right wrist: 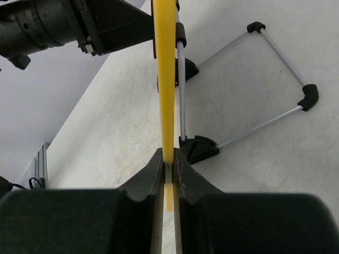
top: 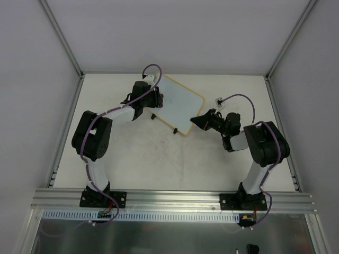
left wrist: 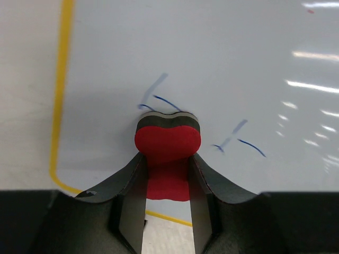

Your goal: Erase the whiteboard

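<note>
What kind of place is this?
Probably a robot lab test cell: a left arm and right arm bolted to an aluminium rail, a white table enclosed by plain panels, with a whiteboard and eraser as props.

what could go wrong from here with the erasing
1. The right jaws pinch only the thin yellow edge of the whiteboard; a hard push from the eraser might twist it loose or tip it on its wire stand.
2. The eraser looks bowed in the left jaws, so it may slip out or wipe unevenly.
3. Blue marks lie on both sides of it; a short stroke could miss some.
</note>
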Controlling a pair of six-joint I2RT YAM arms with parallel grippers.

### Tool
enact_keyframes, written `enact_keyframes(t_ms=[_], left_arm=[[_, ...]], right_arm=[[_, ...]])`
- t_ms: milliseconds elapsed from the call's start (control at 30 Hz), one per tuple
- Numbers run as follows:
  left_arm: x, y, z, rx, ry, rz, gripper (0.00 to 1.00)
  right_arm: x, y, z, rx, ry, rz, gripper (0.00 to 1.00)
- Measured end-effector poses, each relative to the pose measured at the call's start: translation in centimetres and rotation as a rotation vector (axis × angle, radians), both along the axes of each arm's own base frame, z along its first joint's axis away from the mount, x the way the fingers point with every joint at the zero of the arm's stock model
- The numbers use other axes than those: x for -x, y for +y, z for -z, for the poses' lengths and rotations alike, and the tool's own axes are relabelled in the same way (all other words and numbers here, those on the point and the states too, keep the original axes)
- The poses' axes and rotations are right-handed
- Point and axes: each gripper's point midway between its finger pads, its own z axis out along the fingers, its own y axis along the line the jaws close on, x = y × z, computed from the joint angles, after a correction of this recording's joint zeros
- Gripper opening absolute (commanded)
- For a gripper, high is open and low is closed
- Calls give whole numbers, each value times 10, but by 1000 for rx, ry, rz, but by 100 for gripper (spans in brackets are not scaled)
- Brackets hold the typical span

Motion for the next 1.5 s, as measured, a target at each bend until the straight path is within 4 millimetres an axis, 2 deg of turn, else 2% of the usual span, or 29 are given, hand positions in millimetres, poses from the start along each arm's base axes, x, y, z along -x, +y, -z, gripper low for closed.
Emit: enact_keyframes(t_ms=[233,333,467,600,700,833,933,1000,1233,1500], left_arm=[[36,-63,-12,15,-35,129,0],[44,-77,-14,18,-44,157,0],[42,-76,-15,14,-40,153,0],[30,-70,-18,22,-15,154,0],[10,-53,-26,32,-22,119,0],[-26,-3,-36,33,-39,11,0],[-44,31,-43,26,-48,-58,0],[-51,44,-48,22,-58,-80,0],[-59,39,-64,26,-94,-60,0],[-58,36,-53,22,-71,-42,0]], right_arm=[[-1,-1,0,0,2,5,0],[-1,-1,1,2,7,10,0],[-2,-1,1,2,7,12,0],[-3,-2,1,2,5,18,0],[-2,-1,1,2,4,14,0],[-1,0,1,1,5,5,0],[0,0,1,1,5,4,0],[0,0,1,1,5,3,0],[0,0,1,1,5,3,0],[0,0,1,1,5,3,0]])
